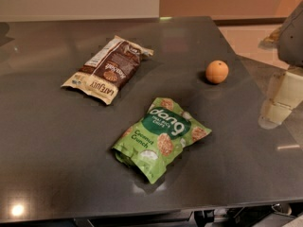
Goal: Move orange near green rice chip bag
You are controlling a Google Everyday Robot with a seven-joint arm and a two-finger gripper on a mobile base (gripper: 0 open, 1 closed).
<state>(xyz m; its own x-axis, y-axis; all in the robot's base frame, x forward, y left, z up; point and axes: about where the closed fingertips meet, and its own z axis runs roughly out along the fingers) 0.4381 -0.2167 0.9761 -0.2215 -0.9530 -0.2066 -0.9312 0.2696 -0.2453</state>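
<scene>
Three things sit on your desk (pixel 57 141): orange (pixel 217 72) at 2 o'clock, green rice chip bag (pixel 162 137) near centre, brown bag (pixel 109 69) at 10. Your jaws hang at 3 o'clock; they are open.

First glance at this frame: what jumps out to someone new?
The bright green bag lies front and centre on the dark table, the boldest colour there. The orange sits apart behind it to the right, and a brown bag lies at the back left. The gripper hangs at the right edge, away from all three.
</scene>
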